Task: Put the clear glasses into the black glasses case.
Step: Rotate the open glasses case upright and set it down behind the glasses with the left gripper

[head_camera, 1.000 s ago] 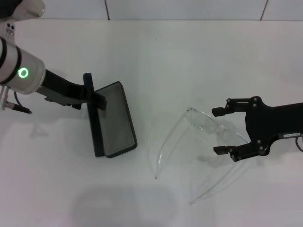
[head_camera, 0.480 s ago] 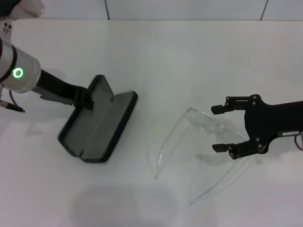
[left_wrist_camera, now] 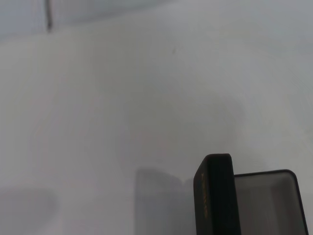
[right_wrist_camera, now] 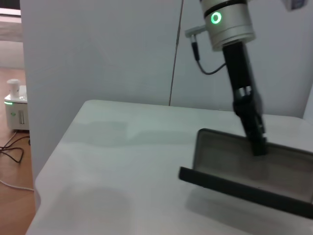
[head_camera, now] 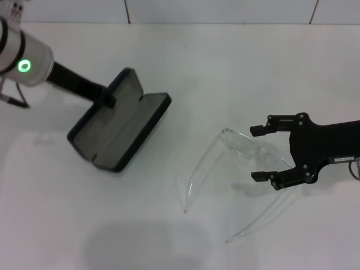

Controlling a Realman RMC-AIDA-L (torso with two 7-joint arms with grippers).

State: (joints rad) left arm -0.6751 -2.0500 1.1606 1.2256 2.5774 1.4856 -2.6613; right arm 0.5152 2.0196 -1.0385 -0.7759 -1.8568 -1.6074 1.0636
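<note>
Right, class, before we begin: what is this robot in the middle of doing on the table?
The left gripper grips the lid edge of the black glasses case, which is held open above the white table with its grey lining showing. The clear glasses lie unfolded on the table to the case's right, not yet inside it. The right gripper is open beside the glasses' front, its fingers above the lens end.

The open case point(head_camera: 120, 127) was held above the table point(head_camera: 225, 62), left of the glasses point(head_camera: 236, 169); the left gripper point(head_camera: 107, 97) was at its lid, the right gripper point(head_camera: 260, 153) above the lens.
</note>
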